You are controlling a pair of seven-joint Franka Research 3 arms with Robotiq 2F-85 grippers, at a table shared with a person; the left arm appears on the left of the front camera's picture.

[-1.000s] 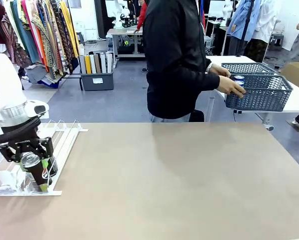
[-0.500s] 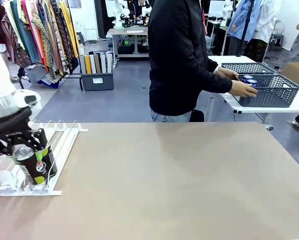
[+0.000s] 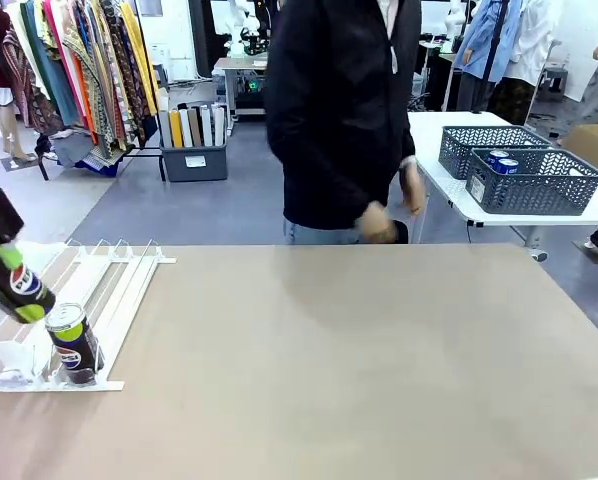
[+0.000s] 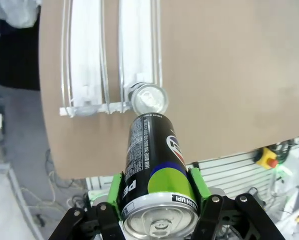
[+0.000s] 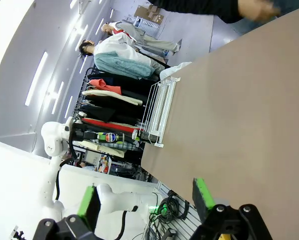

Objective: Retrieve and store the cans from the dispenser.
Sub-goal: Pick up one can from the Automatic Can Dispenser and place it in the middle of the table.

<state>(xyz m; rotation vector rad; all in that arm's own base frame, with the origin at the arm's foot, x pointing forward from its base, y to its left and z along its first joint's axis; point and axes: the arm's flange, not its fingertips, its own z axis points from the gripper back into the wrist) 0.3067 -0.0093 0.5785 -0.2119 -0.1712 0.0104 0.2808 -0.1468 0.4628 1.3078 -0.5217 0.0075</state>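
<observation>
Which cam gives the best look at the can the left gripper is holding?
Left wrist view: the held can sits centre frame, close up, clamped in the left gripper. Front view shows the can tilted at the left edge. In the right wrist view it is tiny and far off.

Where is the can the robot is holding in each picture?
Front view: the held can is at the far left, tilted, above the dispenser.
Left wrist view: the held can is big at bottom centre, silver top towards the camera.
Right wrist view: the held can is small and sideways, left of the middle.
Shared landmark: the white dispenser, close to the can in every view.
</observation>
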